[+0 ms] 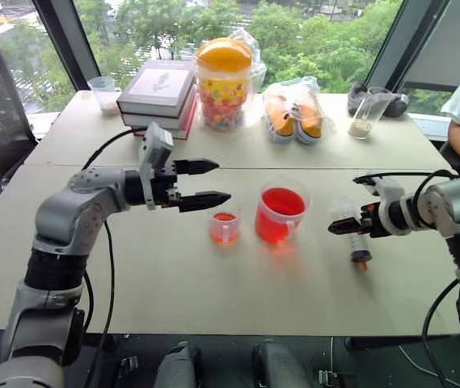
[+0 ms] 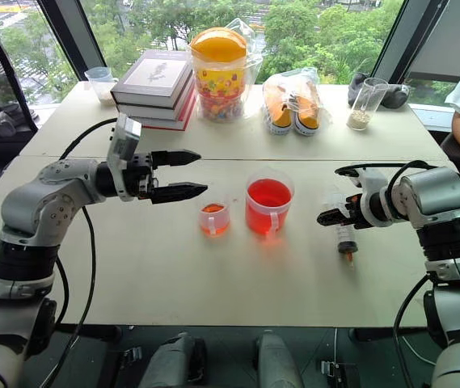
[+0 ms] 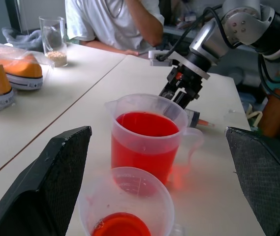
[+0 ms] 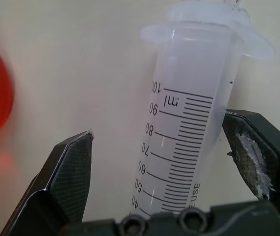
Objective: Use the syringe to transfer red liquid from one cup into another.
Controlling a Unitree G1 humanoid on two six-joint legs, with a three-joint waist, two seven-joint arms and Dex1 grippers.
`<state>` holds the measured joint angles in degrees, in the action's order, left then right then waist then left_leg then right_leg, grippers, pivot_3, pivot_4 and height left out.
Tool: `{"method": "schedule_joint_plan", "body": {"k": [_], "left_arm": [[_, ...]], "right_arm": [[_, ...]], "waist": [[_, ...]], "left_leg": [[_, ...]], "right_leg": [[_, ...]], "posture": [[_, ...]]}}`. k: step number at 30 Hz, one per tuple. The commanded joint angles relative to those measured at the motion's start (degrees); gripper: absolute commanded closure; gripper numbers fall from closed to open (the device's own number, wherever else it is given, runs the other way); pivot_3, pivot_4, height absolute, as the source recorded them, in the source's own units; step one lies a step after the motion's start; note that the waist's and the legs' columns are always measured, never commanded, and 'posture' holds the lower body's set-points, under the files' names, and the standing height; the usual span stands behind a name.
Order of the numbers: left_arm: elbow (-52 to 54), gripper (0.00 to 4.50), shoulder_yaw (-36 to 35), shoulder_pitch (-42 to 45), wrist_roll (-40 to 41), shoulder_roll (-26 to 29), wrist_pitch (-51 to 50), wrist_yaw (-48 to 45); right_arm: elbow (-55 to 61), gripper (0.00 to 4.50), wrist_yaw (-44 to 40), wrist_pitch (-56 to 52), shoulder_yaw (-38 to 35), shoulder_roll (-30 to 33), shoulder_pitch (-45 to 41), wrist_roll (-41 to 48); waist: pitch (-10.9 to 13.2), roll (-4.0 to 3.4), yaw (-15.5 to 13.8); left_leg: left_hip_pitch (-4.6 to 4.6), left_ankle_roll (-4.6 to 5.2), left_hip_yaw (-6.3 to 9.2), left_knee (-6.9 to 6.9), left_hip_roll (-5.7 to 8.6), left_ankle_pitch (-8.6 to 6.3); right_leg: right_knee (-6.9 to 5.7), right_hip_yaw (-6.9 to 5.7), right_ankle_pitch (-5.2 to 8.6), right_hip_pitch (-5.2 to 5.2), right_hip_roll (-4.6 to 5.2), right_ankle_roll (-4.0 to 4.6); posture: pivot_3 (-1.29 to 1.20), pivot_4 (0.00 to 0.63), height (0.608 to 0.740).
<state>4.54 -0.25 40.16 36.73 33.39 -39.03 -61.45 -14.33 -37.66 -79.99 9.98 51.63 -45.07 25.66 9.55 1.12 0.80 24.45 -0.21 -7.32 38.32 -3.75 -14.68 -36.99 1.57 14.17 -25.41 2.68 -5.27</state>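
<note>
My right gripper (image 1: 344, 227), spread wide, straddles the syringe (image 4: 189, 142) lying flat on the desk (image 1: 173, 283), right of the handled cup (image 1: 279, 212), its length running near to far, tip toward me.

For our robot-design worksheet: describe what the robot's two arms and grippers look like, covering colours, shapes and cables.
Both arms are built from rounded silver-grey metallic segments joined by black joints, with black cables looping along them. The left gripper has two tapered black fingers in front of a light grey wrist block. The right gripper has two black fingers with finely textured pads, and a small whitish part sits on its wrist.
</note>
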Motion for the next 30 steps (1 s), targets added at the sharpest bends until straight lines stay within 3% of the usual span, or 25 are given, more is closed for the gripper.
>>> {"method": "schedule_joint_plan", "body": {"k": [1,3,5,9,10,14,19,24,30], "left_arm": [[0.47,0.0,0.01,1.67,-0.19,-0.37,1.56,-0.52],[-0.41,0.0,0.2,2.09,-0.63,-0.56,2.09,-0.89],[-0.8,0.0,0.36,2.29,-0.95,-0.84,2.62,-0.99],[-3.28,0.0,1.05,3.75,-1.98,-1.6,4.36,-2.18],[-3.91,0.0,1.3,4.09,-2.18,-1.89,4.75,-2.42],[-5.24,0.0,1.74,5.22,-2.53,-2.47,5.48,-3.75],[-9.01,0.0,2.26,7.74,-3.81,-2.35,6.82,-6.41],[-12.83,0.0,3.52,10.39,-5.36,-2.78,8.62,-9.23],[-17.41,0.0,4.21,13.93,-7.32,-3.76,10.93,-12.17]], "right_arm": [[-1.41,0.08,-0.34,1.81,0.03,-0.83,-1.07,-1.81],[-2.61,0.08,-0.41,2.79,0.52,-1.56,-1.52,-2.91],[-3.37,0.89,-0.39,3.52,0.6,-2.09,-1.46,-3.82],[-3.09,2.97,-0.63,3.9,0.4,-2.3,-1.1,-5.21],[-2.49,3.1,-0.49,3.59,-0.12,-2.17,-0.61,-5.31],[2.14,3.11,0.32,1.99,-2.33,-0.56,1.58,-5.26],[17.0,3.11,3.84,13.24,-13.5,1.35,7.82,-6.39],[31.0,3.11,8.88,25.96,-29.36,-8.93,8.1,-1.11],[39.4,3.11,13.86,33.53,-35.41,-23.67,5.32,8.72]], "waist": [[0.0,0.0,0.03],[0.0,0.0,0.23],[0.0,0.0,0.29],[-0.01,0.01,0.29],[-0.01,0.01,0.3],[-0.01,0.01,0.18],[0.0,-0.01,-0.14],[-0.01,-0.01,0.2],[-0.01,-0.01,0.08]], "left_leg": [[0.0,0.0,0.0,0.0,0.0,0.0],[-0.01,0.0,0.0,0.0,-0.01,0.0],[-0.04,0.0,0.0,0.0,-0.01,0.0],[-0.06,-0.02,0.0,0.01,-0.01,0.01],[-0.06,-0.02,0.01,0.02,-0.01,0.01],[-0.05,-0.02,0.01,0.02,-0.01,0.01],[0.03,-0.01,0.0,0.0,0.0,0.01],[-0.01,-0.02,0.03,-0.01,-0.02,0.01],[-0.04,-0.1,0.08,-0.02,-0.04,0.06]], "right_leg": [[0.0,0.0,0.0,0.0,0.0,0.0],[-0.01,0.0,0.0,0.0,-0.01,-0.01],[-0.02,0.0,0.0,0.02,-0.01,-0.01],[-0.03,0.0,0.0,0.03,-0.02,-0.01],[-0.03,0.0,0.0,0.04,-0.02,0.0],[-0.03,0.0,-0.01,0.04,-0.01,-0.01],[-0.01,-0.03,0.0,-0.02,0.0,-0.01],[-0.03,-0.03,-0.01,-0.01,-0.05,-0.03],[-0.14,-0.06,-0.01,0.0,-0.09,-0.02]], "posture": [[0.0,0.15,0.74],[0.0,0.15,0.74],[0.0,0.15,0.74],[0.0,0.15,0.74],[0.0,0.15,0.74],[0.0,0.15,0.74],[0.0,0.15,0.74],[0.0,0.15,0.74],[0.0,0.15,0.74]]}}
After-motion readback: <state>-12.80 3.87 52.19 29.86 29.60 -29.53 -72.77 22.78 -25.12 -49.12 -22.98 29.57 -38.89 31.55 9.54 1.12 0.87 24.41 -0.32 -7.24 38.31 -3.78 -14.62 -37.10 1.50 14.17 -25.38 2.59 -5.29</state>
